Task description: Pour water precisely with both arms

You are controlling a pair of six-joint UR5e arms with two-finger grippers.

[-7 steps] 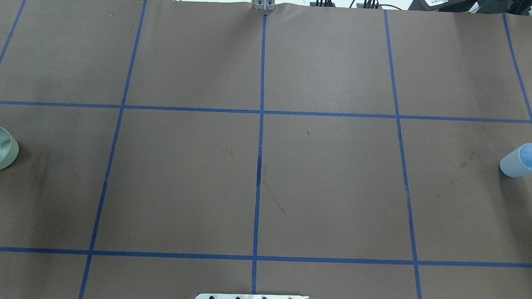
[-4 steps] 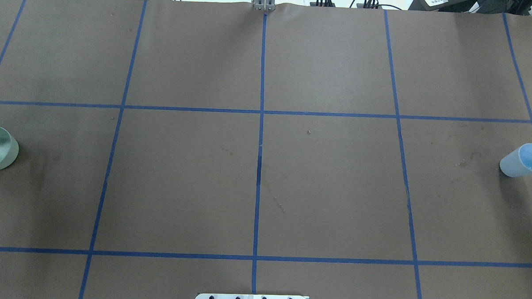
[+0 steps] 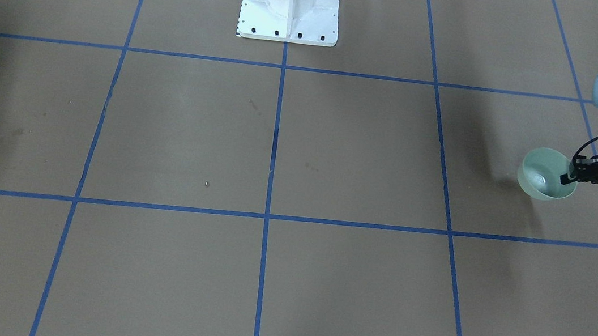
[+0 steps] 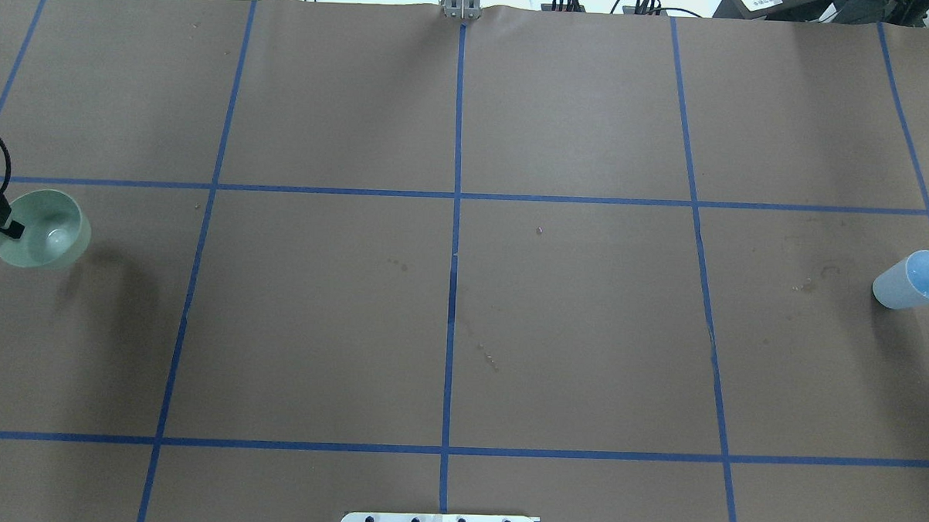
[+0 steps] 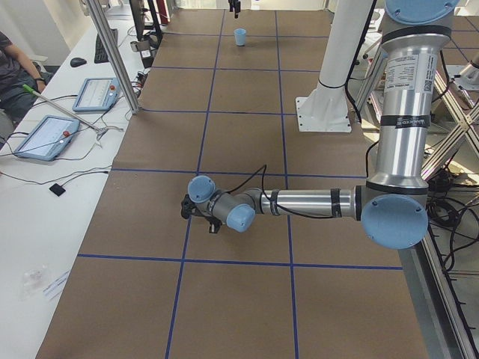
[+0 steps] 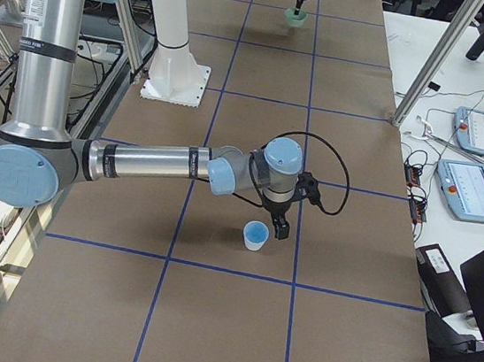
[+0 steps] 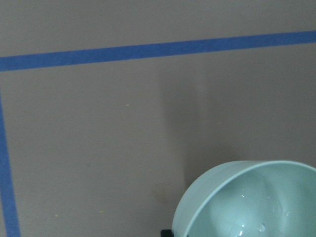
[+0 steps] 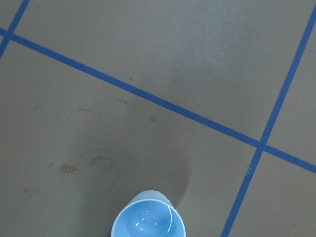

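Note:
A pale green cup [image 4: 44, 238] hangs a little above the brown table at its left end, its shadow cast to the lower right. My left gripper [image 4: 8, 230] is shut on the rim, one finger inside. In the front view the green cup [image 3: 546, 175] and left gripper [image 3: 567, 179] are at the right. The water [image 4: 54, 237] is a white glint at the cup's bottom. A light blue cup [image 4: 916, 278] stands at the right end; the right wrist view shows the blue cup [image 8: 148, 219] with faint glints inside. My right gripper [image 6: 280, 231] sits beside the blue cup [image 6: 255, 235]; I cannot tell if it is open or shut.
The white bolted pedestal [image 3: 290, 7] stands at the table's near-robot edge, in the middle. Blue tape lines [image 4: 453, 253] divide the brown cover into squares. Side benches hold tablets [image 5: 45, 134] and cables, a person's arm [image 5: 11, 67] shows there, and aluminium posts [image 6: 437, 55] rise at the table's long edge.
The green cup has moved right, farther into the overhead view, and now shows upright with its mouth up. The left gripper's finger and cable have come into view. The blue cup has not moved.

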